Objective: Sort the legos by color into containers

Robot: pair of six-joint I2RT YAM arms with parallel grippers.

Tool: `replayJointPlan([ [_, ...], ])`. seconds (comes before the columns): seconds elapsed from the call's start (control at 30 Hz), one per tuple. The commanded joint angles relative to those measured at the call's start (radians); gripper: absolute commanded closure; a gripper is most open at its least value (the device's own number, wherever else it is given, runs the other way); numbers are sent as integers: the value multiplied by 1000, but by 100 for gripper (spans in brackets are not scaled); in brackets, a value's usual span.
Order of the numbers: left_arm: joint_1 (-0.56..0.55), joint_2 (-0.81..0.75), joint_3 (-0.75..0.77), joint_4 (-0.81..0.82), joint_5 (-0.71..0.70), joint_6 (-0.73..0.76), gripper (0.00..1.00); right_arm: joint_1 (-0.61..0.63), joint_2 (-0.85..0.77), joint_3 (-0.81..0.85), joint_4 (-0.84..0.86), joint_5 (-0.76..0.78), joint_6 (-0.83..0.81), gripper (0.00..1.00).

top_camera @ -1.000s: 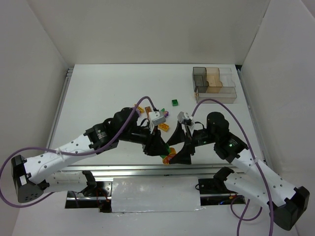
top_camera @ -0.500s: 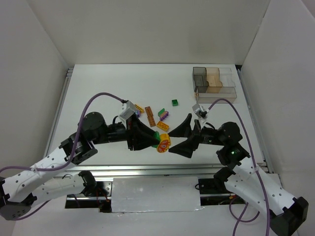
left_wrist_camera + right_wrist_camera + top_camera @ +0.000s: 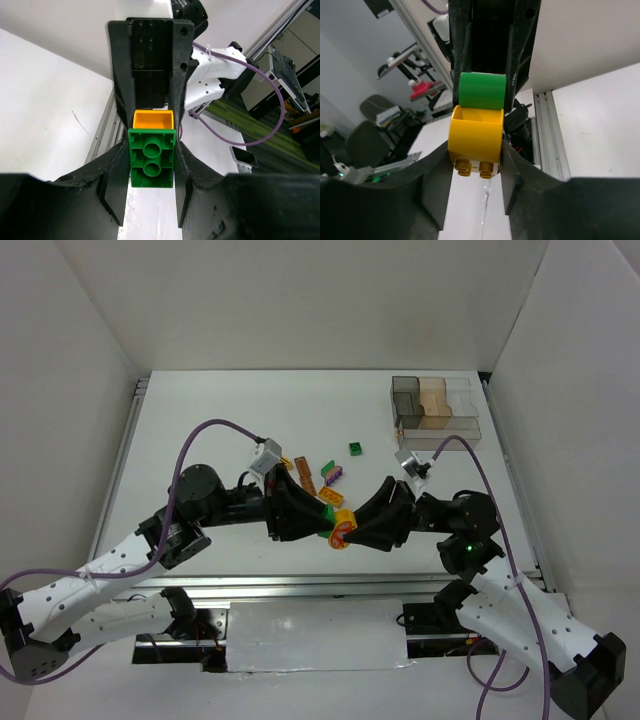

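Observation:
Two joined legos hang above the middle of the table, between my two grippers. The green lego is clamped in my left gripper, which is shut on its sides. The yellow lego is stuck to the green one, and my right gripper is shut on it. From above, the left gripper and right gripper meet tip to tip at the green-yellow pair. The containers stand at the far right.
Loose legos lie mid-table: a green one, a brown one, a purple one, and orange ones. White walls enclose the table. A metal rail runs along the near edge.
The right gripper, open half a second ago, has closed on the yellow lego. Both arms have risen with the joined pair between them.

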Motion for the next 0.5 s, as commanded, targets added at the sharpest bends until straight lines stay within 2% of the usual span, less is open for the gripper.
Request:
replayJointPlan([
  [0.0,4,3,7,89,-1,-15,100,14,6,22,8,12,-19,62],
  [0.1,4,20,13,84,-3,-15,100,17,9,24,-12,26,-23,62],
  [0.13,4,25,17,76,-3,-12,100,17,10,27,-21,37,-32,89],
  [0.17,4,31,20,66,-12,-6,100,18,9,39,-39,41,-58,100],
  [0.2,7,33,25,53,-12,0,100,17,6,44,-82,44,-78,100],
  [0.3,22,14,39,-11,-9,40,100,5,-28,13,-64,0,-129,100],
  [0.37,48,-7,40,-42,9,55,100,-38,-24,25,-124,-69,-179,100],
  [0.47,73,-27,48,-82,60,69,100,-124,-1,7,-68,-190,-149,100],
])
